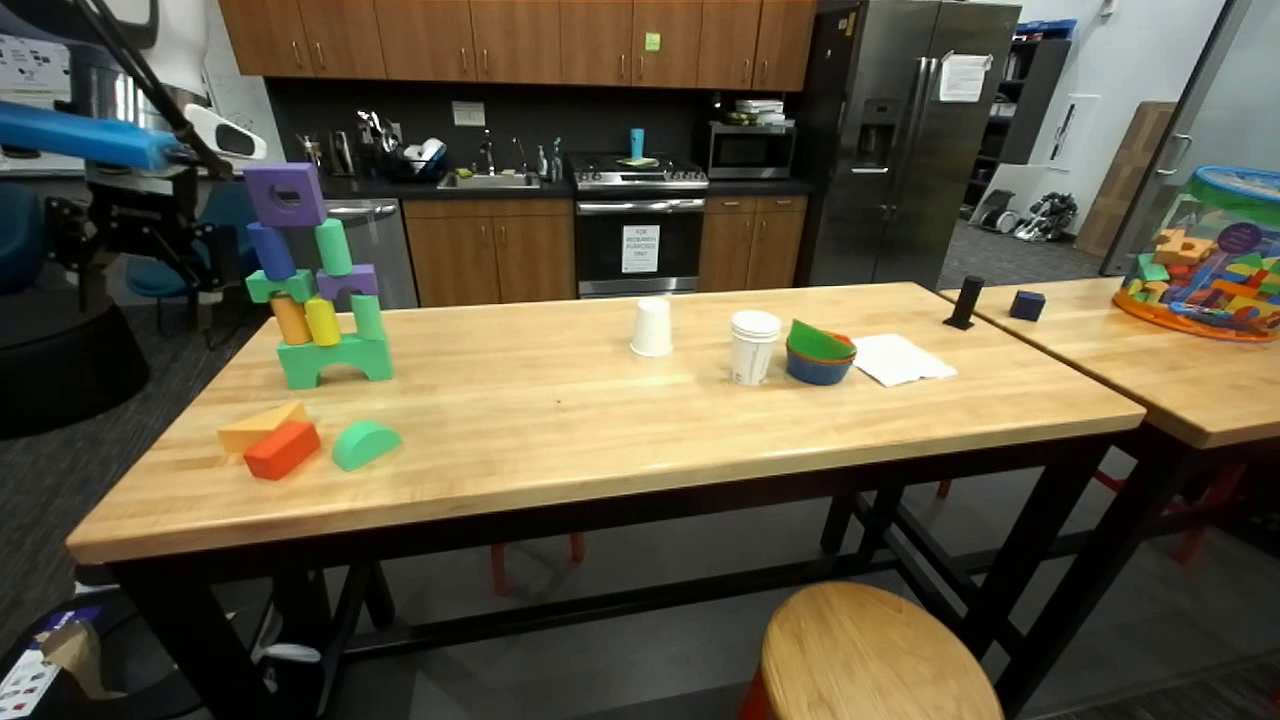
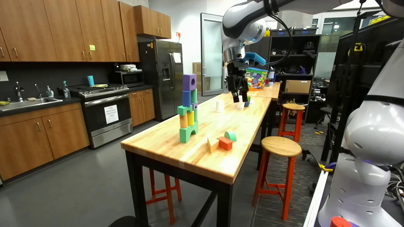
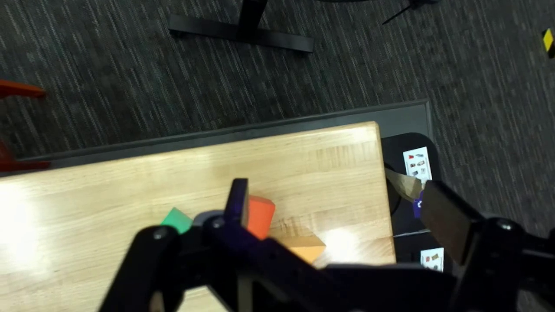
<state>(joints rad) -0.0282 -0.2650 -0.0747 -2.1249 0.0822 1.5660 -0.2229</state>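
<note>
Wood-faced cabinets (image 1: 515,40) above a black backsplash (image 1: 590,115), steel sink (image 1: 490,181), range (image 1: 600,235) with posted notice (image 1: 640,248), dark refrigerator (image 1: 895,230), wooden table (image 1: 560,430) on black legs (image 2: 136,186), red-legged stools (image 2: 281,146), glass door (image 2: 212,47), white wall (image 2: 186,19), dark gray carpet (image 3: 130,65).

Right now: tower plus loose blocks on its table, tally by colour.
Green: 5 (base arch, green bridge, upper post, lower post, half-round)
Purple: 2 (top block, purple bridge)
Orange: 2 (orange cylinder, wedge)
Blue: 1 (blue cylinder)
Yellow: 1 (yellow cylinder)
Red: 1 (red block)
Total: 12
</note>
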